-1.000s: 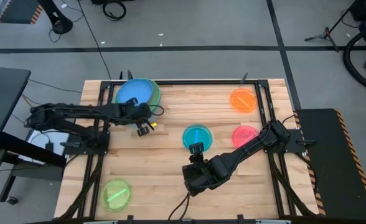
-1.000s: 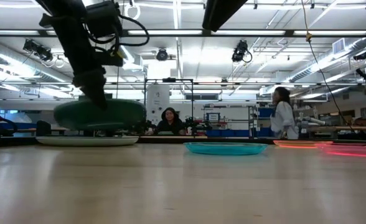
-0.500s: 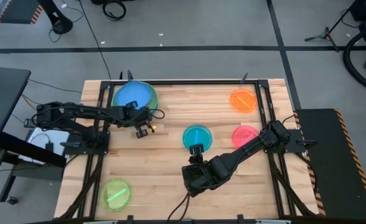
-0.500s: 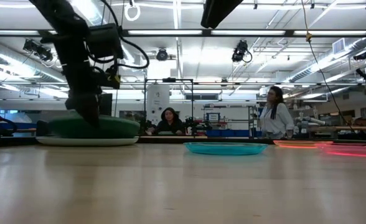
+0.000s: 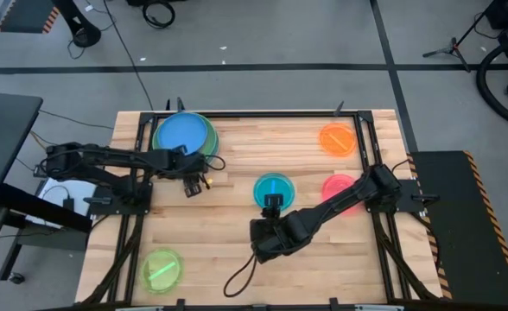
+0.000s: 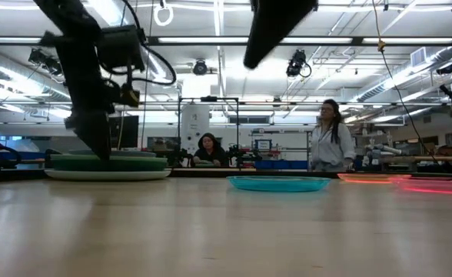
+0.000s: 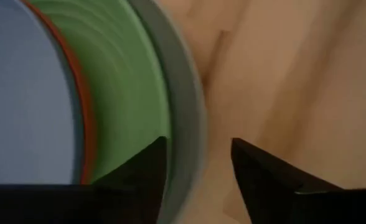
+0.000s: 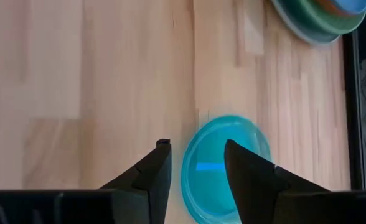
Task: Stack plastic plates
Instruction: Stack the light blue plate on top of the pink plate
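At the table's far left stands a stack of plastic plates (image 5: 185, 134) with a blue plate (image 7: 21, 93) on top. Below it are a red-orange edge, green plates (image 7: 121, 81) and a pale blue bottom rim (image 7: 183, 106). My left gripper (image 7: 198, 158) is open, pointing down over the stack's near right rim. Whether a finger touches the rim, I cannot tell. A small teal plate (image 5: 273, 188) lies flat mid-table. My right gripper (image 8: 195, 155) is open above its near edge, raised clear of it.
A small orange plate (image 5: 337, 138) lies at the far right, a pink one (image 5: 340, 188) nearer on the right, and a lime one (image 5: 161, 269) near the front left corner. Bare wood lies between them. Two people are in the room beyond the table.
My left gripper has come down with a dark green plate and the plates lying on it. That plate hung tilted above the stack and now lies level on it. My right gripper has moved a little toward the teal plate.
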Available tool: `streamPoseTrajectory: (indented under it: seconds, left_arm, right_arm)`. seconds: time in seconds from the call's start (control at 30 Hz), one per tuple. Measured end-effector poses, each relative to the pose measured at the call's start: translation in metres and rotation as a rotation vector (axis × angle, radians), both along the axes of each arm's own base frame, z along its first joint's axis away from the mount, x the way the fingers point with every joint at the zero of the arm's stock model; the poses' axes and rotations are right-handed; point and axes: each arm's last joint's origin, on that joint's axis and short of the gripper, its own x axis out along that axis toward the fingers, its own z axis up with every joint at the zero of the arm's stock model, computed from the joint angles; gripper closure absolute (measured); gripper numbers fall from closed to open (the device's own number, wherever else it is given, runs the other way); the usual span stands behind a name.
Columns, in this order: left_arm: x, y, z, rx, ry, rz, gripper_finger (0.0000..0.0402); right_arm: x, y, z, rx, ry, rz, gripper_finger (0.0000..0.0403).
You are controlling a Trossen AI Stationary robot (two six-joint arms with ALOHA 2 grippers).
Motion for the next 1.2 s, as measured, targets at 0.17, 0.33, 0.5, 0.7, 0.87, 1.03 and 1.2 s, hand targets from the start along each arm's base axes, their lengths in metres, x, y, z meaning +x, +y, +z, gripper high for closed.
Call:
streamPoseTrajectory:
  seconds: [0.17,0.33,0.5,0.7,0.87,1.03,1.2]
  left_arm:
    - [-0.004,-0.026,0.036,-0.107,-0.078,-0.039,0.0187]
    - [-0.007,-0.073,0.067,-0.246,-0.357,-0.277,0.0192]
    - [-0.019,-0.127,0.089,-0.329,-0.545,-0.620,0.0198]
    - [-0.036,-0.169,0.097,-0.439,-0.617,-0.788,0.0198]
    - [-0.046,-0.183,0.097,-0.422,-0.631,-0.841,0.0198]
    - [-0.048,-0.184,0.097,-0.408,-0.625,-0.847,0.0198]
    - [-0.049,-0.183,0.094,-0.409,-0.598,-0.830,0.0198]
  right_arm:
    - [-0.001,-0.013,-0.032,-0.022,0.049,-0.032,0.0248]
    - [-0.003,-0.033,-0.070,0.059,0.127,-0.061,0.0249]
    - [0.001,-0.053,-0.090,0.114,0.108,-0.103,0.0249]
    - [0.002,-0.058,-0.094,0.045,0.097,-0.063,0.0249]
    - [0.002,-0.059,-0.098,0.020,0.101,-0.025,0.0250]
    - [-0.003,-0.057,-0.104,0.017,0.120,-0.009,0.0250]
    - [-0.013,-0.060,-0.115,0.007,0.167,-0.051,0.0250]
